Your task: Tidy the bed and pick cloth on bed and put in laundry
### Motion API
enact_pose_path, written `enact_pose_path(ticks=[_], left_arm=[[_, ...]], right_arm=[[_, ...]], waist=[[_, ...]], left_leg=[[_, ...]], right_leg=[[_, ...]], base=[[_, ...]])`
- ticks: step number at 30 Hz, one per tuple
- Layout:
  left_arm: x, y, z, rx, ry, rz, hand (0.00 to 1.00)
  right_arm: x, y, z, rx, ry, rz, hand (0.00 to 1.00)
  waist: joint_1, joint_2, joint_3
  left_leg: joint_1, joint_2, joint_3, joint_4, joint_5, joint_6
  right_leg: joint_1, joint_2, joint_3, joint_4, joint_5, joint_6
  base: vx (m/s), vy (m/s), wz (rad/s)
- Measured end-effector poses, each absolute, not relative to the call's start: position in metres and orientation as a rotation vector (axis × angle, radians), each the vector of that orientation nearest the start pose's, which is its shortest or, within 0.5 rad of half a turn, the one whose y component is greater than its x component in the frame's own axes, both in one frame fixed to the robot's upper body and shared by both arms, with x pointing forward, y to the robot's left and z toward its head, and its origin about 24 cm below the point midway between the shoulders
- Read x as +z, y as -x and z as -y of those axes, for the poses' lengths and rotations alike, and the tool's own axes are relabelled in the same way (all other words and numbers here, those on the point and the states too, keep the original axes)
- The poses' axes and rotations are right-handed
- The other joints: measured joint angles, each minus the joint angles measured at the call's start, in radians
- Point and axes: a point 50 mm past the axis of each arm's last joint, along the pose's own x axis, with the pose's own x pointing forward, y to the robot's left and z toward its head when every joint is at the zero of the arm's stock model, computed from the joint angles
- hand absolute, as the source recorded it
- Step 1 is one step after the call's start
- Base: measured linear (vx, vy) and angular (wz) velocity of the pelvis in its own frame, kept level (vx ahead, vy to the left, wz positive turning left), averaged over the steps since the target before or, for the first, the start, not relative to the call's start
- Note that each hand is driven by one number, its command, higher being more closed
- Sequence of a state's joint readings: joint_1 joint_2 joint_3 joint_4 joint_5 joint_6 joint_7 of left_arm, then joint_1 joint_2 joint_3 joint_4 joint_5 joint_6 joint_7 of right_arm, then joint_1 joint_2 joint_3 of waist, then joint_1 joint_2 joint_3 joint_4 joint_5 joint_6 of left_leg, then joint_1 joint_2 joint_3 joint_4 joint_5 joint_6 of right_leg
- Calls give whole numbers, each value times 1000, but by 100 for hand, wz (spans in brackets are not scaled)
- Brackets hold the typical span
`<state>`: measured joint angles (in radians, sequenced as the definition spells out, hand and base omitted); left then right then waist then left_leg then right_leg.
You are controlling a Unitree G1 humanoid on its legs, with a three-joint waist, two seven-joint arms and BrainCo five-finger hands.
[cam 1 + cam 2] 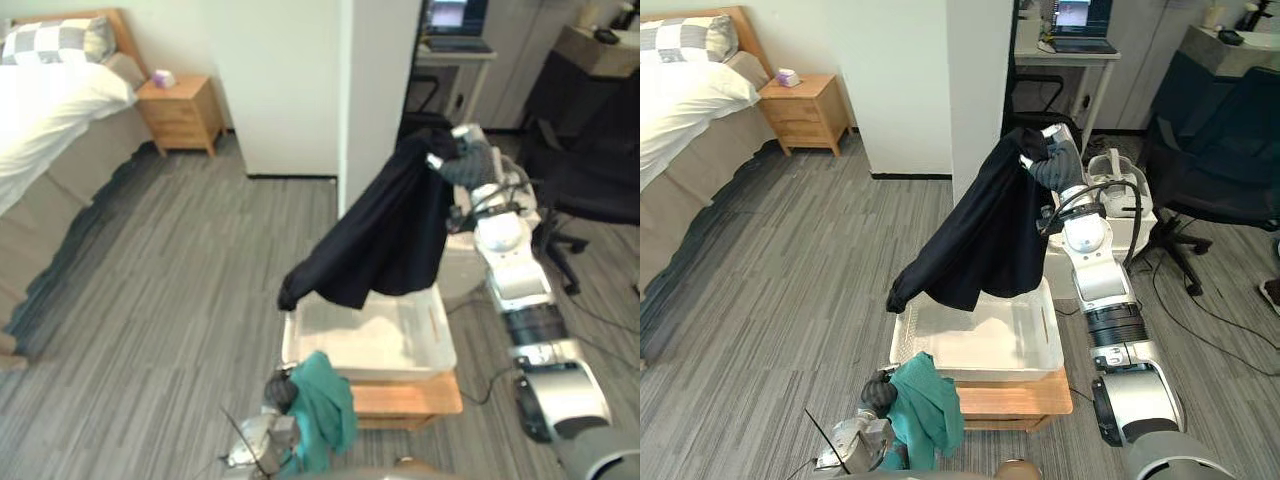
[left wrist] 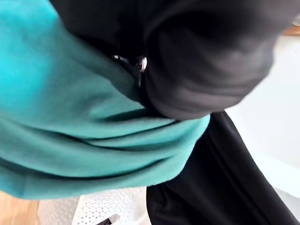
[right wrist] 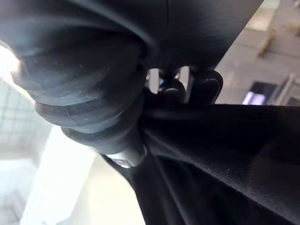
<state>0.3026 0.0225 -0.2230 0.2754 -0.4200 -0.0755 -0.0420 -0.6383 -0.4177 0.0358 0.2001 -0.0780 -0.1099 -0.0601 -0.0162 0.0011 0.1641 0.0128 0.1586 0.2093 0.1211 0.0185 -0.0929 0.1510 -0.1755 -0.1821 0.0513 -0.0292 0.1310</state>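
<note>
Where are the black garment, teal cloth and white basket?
black garment (image 1: 985, 235), right eye view, hanging middle
teal cloth (image 1: 927, 405), right eye view, middle
white basket (image 1: 990, 337), right eye view, bare inside

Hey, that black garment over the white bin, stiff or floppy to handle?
Probably floppy: the black garment hangs in loose folds from the right hand, gripped at one end. Likely light, since that one grip carries it. Its low tail hangs near the white bin rim, so it may drape over.
</note>
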Motion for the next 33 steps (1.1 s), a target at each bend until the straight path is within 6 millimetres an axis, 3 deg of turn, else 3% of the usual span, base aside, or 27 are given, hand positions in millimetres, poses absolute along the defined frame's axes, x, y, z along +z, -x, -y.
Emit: enact_pose_path(ticks=[7, 14, 19, 24, 33], left_arm=[[-73, -154, -121, -24, 416, -505, 100], [-72, -155, -118, -24, 428, -503, 100], [-72, -155, -115, -24, 439, -502, 100], [-72, -155, -112, -29, 444, -505, 100], [-74, -153, -109, -23, 441, -521, 100]], right_arm=[[245, -321, 188, -27, 460, 746, 100], [245, -310, 183, 13, 468, 798, 100], [236, -311, 161, 102, 446, 787, 100], [231, -311, 139, 178, 415, 786, 100], [236, -311, 108, 259, 364, 821, 100]], waist=[[-31, 14, -8], [-36, 25, -18], [-30, 29, -27], [-22, 13, -46], [-16, 6, -63]], left_leg=[[7, 11, 44, 14, -17, -4], [13, 15, 56, 19, -28, -6], [14, 15, 55, 21, -28, -6], [8, 15, 42, 27, -26, -4], [1, 12, 21, 18, -27, -6]], right_leg=[[-17, 3, 44, -3, 12, -1], [-16, 3, 55, -3, 11, -3], [-14, 5, 54, -6, 18, 0], [1, 6, 39, -25, 29, 1], [20, 7, 16, -31, 25, -5]], base=[[-37, 1, -18], [-20, 3, -6], [0, 0, 0], [4, -6, 8], [-31, -11, 8]])
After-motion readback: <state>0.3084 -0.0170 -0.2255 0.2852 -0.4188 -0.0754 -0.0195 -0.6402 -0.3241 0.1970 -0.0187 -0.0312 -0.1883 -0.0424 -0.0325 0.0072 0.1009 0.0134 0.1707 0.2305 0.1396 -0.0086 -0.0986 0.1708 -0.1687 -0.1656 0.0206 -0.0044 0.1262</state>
